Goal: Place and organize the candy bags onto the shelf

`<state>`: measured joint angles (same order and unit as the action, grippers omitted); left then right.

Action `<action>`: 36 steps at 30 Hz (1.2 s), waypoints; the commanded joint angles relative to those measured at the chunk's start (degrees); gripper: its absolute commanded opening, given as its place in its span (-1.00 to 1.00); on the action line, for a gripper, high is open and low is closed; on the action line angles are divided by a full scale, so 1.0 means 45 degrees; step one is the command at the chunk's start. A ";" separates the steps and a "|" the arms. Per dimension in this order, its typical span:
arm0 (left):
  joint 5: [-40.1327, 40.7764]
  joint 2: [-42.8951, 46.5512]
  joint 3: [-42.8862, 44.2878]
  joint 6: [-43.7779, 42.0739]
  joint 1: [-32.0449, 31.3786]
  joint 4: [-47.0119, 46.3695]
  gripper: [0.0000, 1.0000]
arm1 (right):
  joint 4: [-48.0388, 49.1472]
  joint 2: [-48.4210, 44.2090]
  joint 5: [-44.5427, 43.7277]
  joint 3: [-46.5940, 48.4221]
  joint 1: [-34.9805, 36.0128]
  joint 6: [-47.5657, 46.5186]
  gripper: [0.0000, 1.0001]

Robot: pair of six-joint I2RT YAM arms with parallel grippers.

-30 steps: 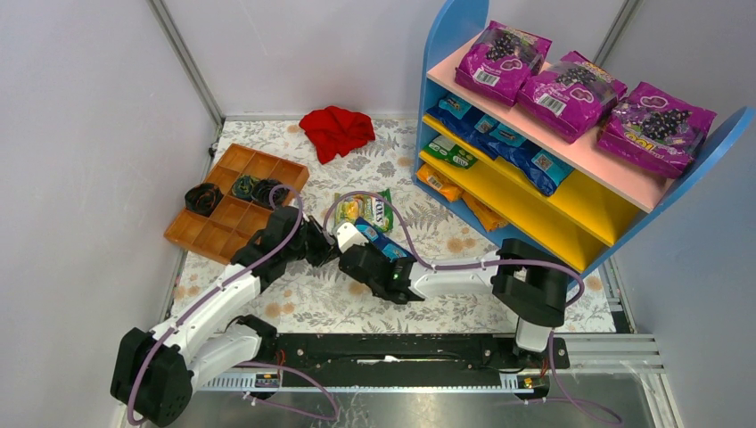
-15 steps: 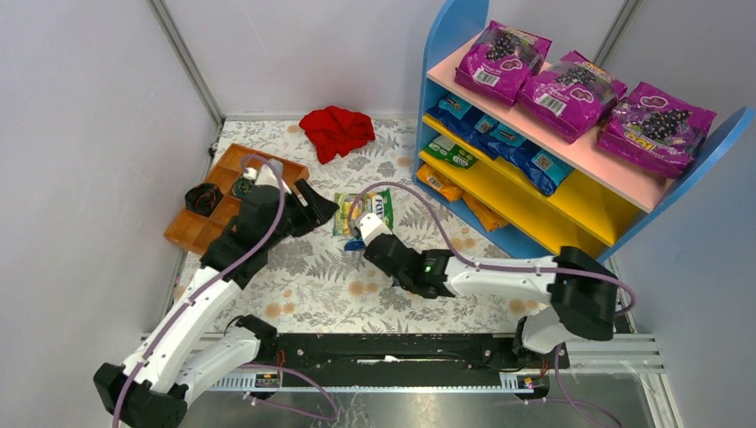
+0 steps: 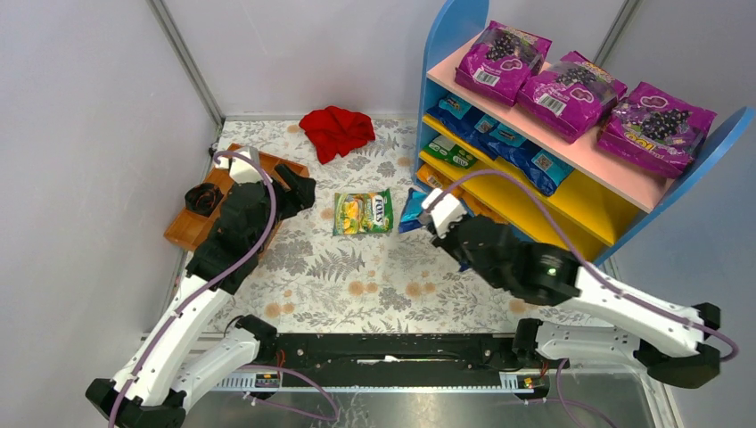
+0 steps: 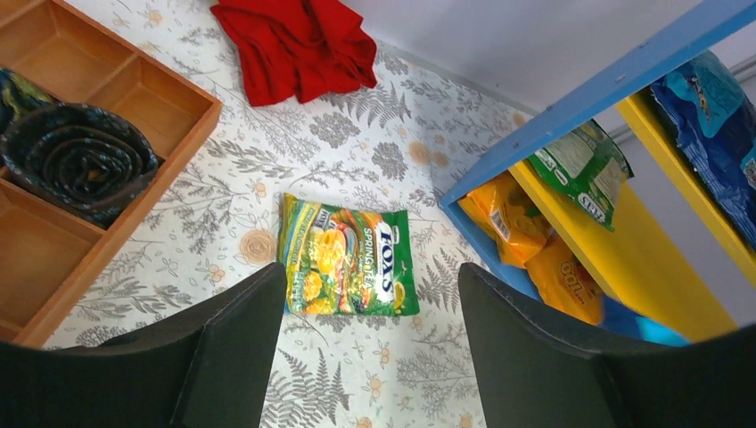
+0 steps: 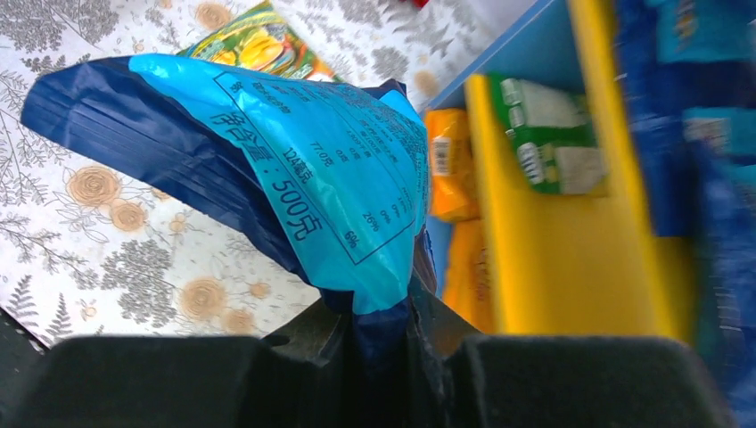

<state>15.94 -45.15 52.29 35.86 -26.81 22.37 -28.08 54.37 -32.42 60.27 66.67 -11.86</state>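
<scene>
My right gripper [image 3: 431, 214] is shut on the end of a bright blue candy bag [image 5: 294, 169], which hangs in the air just left of the shelf [image 3: 443, 40] at its lowest tier. A green candy bag [image 3: 363, 213] lies flat on the floral table. My left gripper [image 4: 370, 294] is open and empty above the table, left of the green candy bag [image 4: 346, 267] and over the tray's edge. On the shelf's yellow boards [image 5: 553, 259] lie blue bags [image 3: 499, 143] and a green bag [image 3: 450, 153], and on its blue bottom board orange bags [image 4: 513, 214].
A brown wooden compartment tray [image 3: 192, 232] with dark rolled items [image 4: 76, 160] sits at the left. A red cloth [image 3: 336, 131] lies at the back. Three magenta grape bags [image 3: 575, 94] rest on the pink top board. Grey walls enclose the table.
My left gripper opened, let go of the blue bag and drew back left toward the tray. My right gripper closed on the bag and carried it right to the shelf.
</scene>
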 commanded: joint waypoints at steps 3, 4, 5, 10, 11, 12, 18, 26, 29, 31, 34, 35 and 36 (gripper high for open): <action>0.0642 -0.0047 -0.0362 -0.0745 -0.0116 -0.1412 0.51 | -0.2919 -0.0827 -0.0718 0.4733 -0.0056 -0.2943 -1.00; 0.0686 -0.0031 -0.0470 -0.0827 -0.0117 -0.1501 0.51 | -0.3294 -0.0756 -0.1073 0.5220 -0.0052 -0.3177 -1.00; 0.0735 0.0020 -0.0561 -0.0896 -0.0135 -0.1594 0.51 | -0.3773 -0.0686 -0.1486 0.5664 -0.0068 -0.3453 -1.00; 0.1134 0.0170 -0.0917 -0.1082 -0.0156 -0.1670 0.54 | -0.4440 -0.0643 -0.3396 0.7157 -0.0063 -0.4872 -1.00; 0.1158 0.0186 -0.0952 -0.1111 -0.0146 -0.1658 0.54 | -0.4512 -0.0679 -0.3589 0.7320 -0.0072 -0.5137 -1.00; 0.1187 0.0201 -0.0973 -0.1127 -0.0145 -0.1649 0.54 | -0.4585 -0.0749 -0.3949 0.7438 -0.0054 -0.5412 -1.00; 0.1251 0.0197 -0.0974 -0.1176 -0.0175 -0.1649 0.55 | -0.4540 -0.1637 -0.5410 0.7181 -0.0057 -0.6359 -1.00; 0.1025 0.0059 -0.0986 -0.1091 -0.0171 -0.1729 0.55 | -0.3915 -0.2622 -0.6555 0.5001 -0.0056 -0.6947 -1.00; 0.0973 0.0018 -0.1030 -0.1057 -0.0176 -0.1743 0.55 | -0.2991 -0.3036 -0.7021 0.4381 -0.0067 -0.7699 -1.00; 0.0907 0.0003 -0.1053 -0.1022 -0.0176 -0.1767 0.55 | -0.2617 -0.3245 -0.7273 0.3980 -0.0052 -0.8036 -1.00; 0.0796 -0.0013 -0.1054 -0.0961 -0.0175 -0.1796 0.55 | -0.2516 -0.3280 -0.7484 0.3654 -0.0053 -0.8098 -1.00; 0.0771 -0.0022 -0.1054 -0.0957 -0.0176 -0.1806 0.55 | -0.2385 -0.3286 -0.7641 0.3525 -0.0051 -0.8204 -1.00; 0.0763 -0.0023 -0.1054 -0.0939 -0.0176 -0.1802 0.55 | -0.2158 -0.3304 -0.7834 0.3370 -0.0051 -0.8388 -1.00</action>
<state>19.79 -45.10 47.83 31.53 -27.40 17.87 -47.70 40.64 -60.71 75.70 66.63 -43.68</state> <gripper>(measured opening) 0.773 0.208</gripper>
